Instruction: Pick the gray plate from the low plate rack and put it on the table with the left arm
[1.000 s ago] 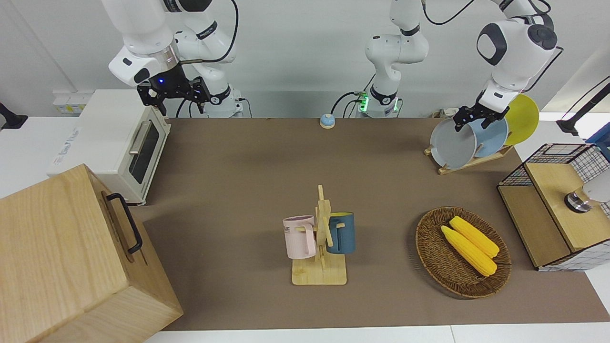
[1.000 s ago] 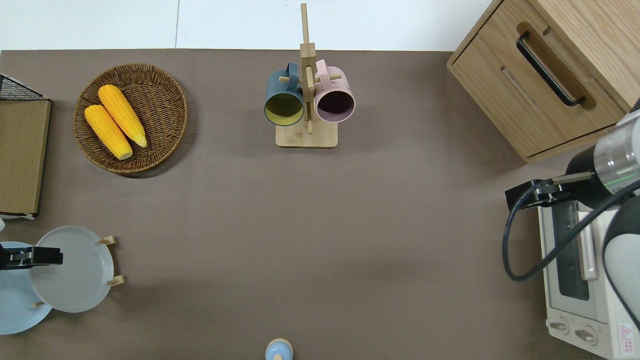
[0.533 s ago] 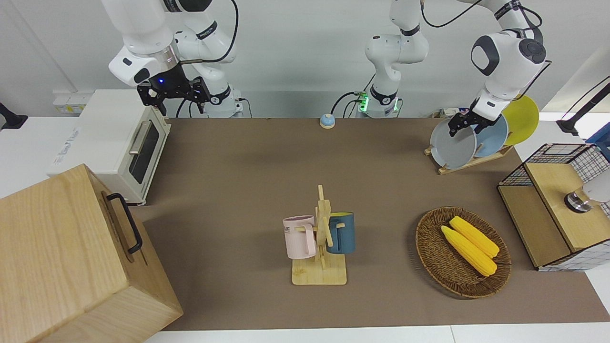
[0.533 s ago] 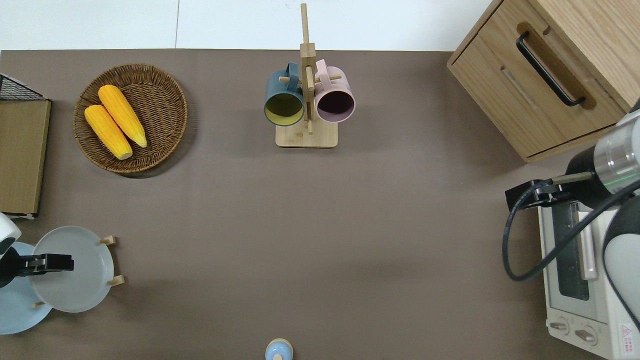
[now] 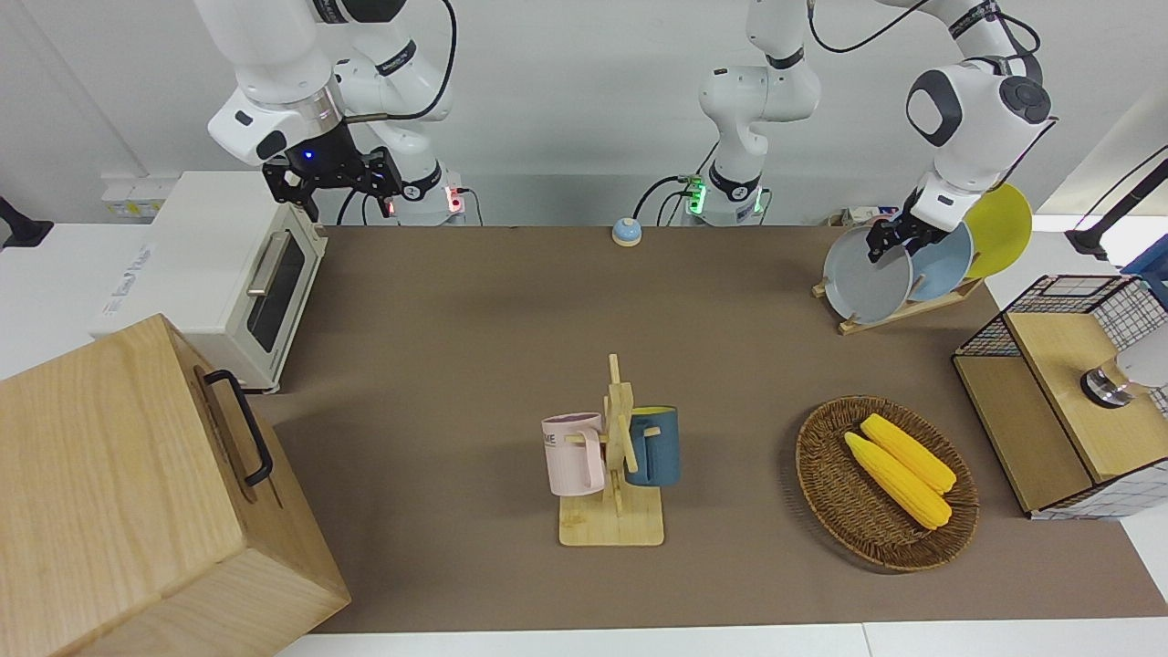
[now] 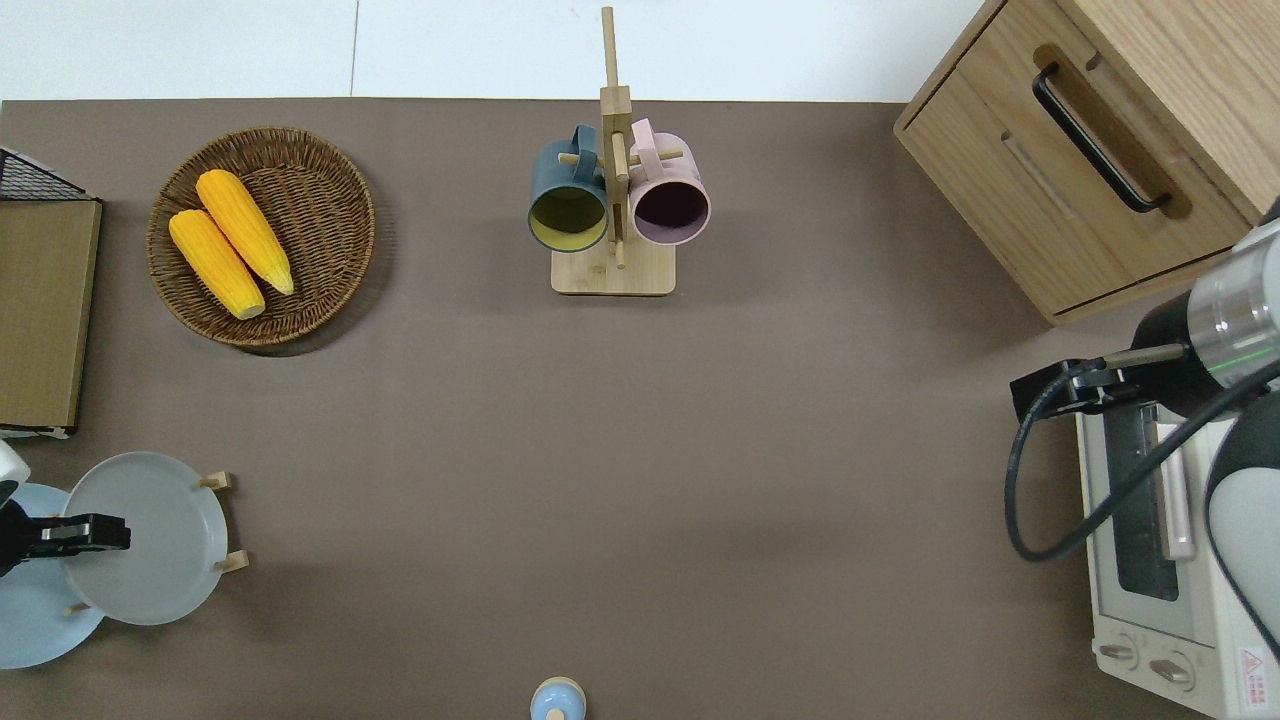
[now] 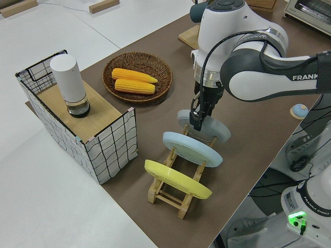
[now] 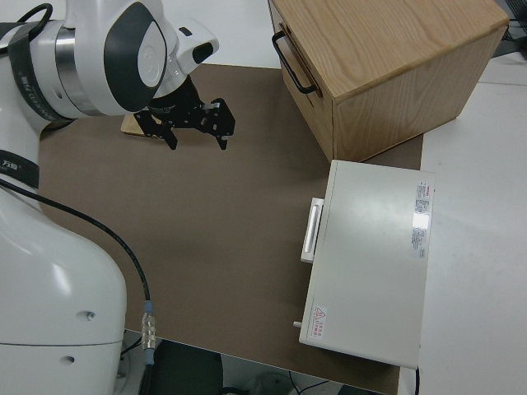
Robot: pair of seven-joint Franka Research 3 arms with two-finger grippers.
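Front view: the gray plate (image 5: 865, 274) stands slanted in the low plate rack (image 5: 899, 312) at the left arm's end of the table (image 5: 474, 310). The left claw (image 5: 892, 239) sits at the plate's upper rim, closing on it. A light-blue plate (image 5: 944, 263) and a yellow plate (image 5: 1002, 228) stand in the same rack just beside the gray one, crowding the claw. Farther from the robots lies a wicker basket (image 5: 885, 484) with two corn cobs (image 5: 899, 467). A mug tree (image 5: 616, 456) with two mugs stands mid-table. The right arm is parked, its claw (image 5: 333, 178) released.

Overhead view: the left claw (image 6: 85, 533) overlaps the gray plate (image 6: 150, 538) at the rim that faces the light-blue plate (image 6: 30, 610). Open table lies toward the right arm's end.

Left side view: the left claw (image 7: 199, 118) reaches down onto the gray plate (image 7: 207, 126); the light-blue plate (image 7: 191, 148) is directly adjacent. A wire crate (image 7: 83, 119) stands near the rack (image 7: 176, 199).

Right side view: the right claw (image 8: 185, 123) hangs released above bare table; an oven (image 8: 370, 259) and wooden cabinet (image 8: 379, 62) stand nearby.
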